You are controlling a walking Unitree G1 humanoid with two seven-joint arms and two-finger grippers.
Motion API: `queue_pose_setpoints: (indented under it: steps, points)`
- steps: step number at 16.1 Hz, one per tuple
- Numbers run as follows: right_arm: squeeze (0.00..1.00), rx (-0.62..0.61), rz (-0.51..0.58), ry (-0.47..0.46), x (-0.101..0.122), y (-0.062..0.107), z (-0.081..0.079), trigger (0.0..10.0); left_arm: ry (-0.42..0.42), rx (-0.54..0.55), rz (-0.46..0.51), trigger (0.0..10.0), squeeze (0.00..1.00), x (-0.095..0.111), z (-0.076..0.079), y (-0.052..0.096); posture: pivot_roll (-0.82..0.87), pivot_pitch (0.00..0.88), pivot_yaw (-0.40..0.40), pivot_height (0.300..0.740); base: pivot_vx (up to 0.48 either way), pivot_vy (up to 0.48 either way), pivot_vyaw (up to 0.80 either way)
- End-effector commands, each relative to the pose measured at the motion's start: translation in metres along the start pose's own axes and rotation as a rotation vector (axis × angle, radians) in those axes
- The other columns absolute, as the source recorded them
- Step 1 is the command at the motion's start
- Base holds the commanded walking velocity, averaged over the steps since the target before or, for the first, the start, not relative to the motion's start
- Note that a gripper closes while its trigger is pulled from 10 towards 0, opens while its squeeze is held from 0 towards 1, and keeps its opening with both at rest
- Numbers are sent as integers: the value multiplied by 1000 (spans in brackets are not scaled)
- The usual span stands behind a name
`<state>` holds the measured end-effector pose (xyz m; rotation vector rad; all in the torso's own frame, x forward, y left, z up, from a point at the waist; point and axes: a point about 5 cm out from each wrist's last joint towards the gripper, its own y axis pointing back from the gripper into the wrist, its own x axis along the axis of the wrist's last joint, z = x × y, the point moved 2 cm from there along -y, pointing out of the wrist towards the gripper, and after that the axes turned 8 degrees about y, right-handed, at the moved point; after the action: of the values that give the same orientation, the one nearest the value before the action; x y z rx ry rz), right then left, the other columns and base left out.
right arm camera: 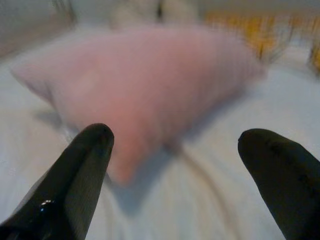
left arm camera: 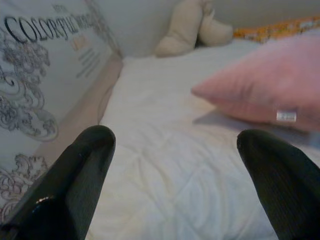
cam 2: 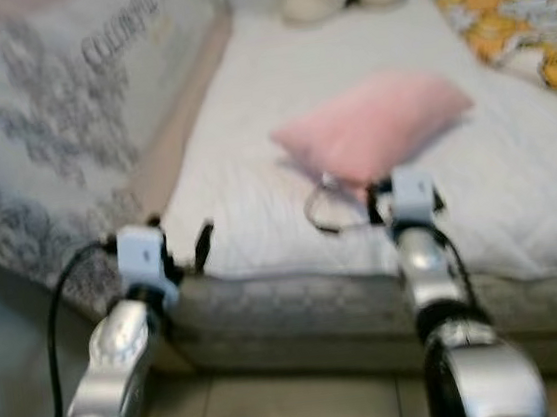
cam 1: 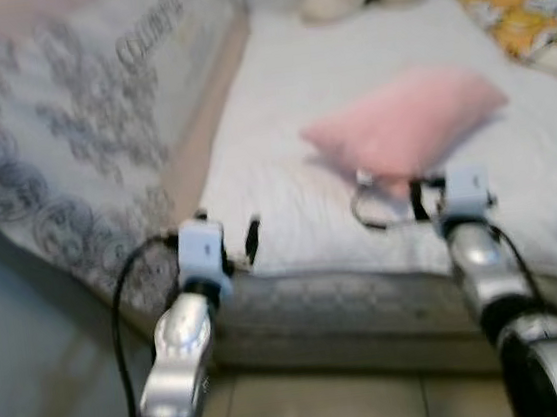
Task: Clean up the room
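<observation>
While both tools gape wide, the right tool (right arm camera: 172,150) should close on the soft pink fabric pillow's (cam 1: 405,124) near corner (left tool (left arm camera: 172,150) beside it).

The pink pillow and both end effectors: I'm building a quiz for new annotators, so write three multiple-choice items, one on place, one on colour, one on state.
1. Where does the pillow lie?
A. on the white mattress
B. on the floor
C. on a chair

2. What colour is the blanket at the mattress's far right corner?
A. green
B. orange-yellow patterned
C. black

3. How do the fingers of the right end effector stand?
A. shut on the pillow
B. shut on nothing
C. open

Key: 1 A, the pillow rests mid-mattress; 2 B, the head views show orange-yellow print; 3 C, the right wrist view shows the fingers spread apart, pillow ahead, ungrasped.
</observation>
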<state>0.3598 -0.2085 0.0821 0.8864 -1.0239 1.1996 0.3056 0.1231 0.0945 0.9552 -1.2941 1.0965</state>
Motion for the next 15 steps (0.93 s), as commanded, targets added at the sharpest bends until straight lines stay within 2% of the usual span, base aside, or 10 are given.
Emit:
queue_pose_setpoints:
  steps: [1,2,3,5,6,7,8,11,13,15]
  points:
    - [0,26,124,22,18,8,-19,10000,-23,10,10,10000,0,4,-6,2,-91,0,124,740,0,0,0]
    - [0,49,227,35,29,27,-28,10000,-29,5,4,10000,0,2,-6,4,-101,0,120,740,0,0,0]
    - [0,37,226,16,27,39,-23,10000,-37,-3,-3,10000,0,0,-5,5,-99,0,115,740,0,0,0]
    - [0,8,181,-14,19,51,-6,10000,-60,-15,-13,10000,0,0,-1,7,-97,0,110,740,0,0,0]
    - [0,19,187,-15,20,56,-6,10000,-59,-17,-9,10000,0,1,0,7,-96,0,109,740,0,0,0]
    - [0,54,183,-28,24,74,-9,10000,-41,-33,21,10000,0,10,4,7,-96,0,101,740,0,0,0]
    - [0,56,180,-29,25,77,-10,10000,-39,-34,23,10000,0,10,4,8,-96,0,101,740,0,0,0]
    - [0,47,155,-44,25,78,-9,10000,-27,53,62,10000,0,19,-4,5,-100,0,106,740,333,-342,0]
    - [0,113,141,-48,31,97,-5,10000,-37,79,29,10000,0,22,-9,18,-112,0,113,740,382,-287,0]
    - [0,157,104,-9,26,116,6,10000,-20,33,-18,10000,0,24,-7,33,-115,0,112,740,388,-276,0]
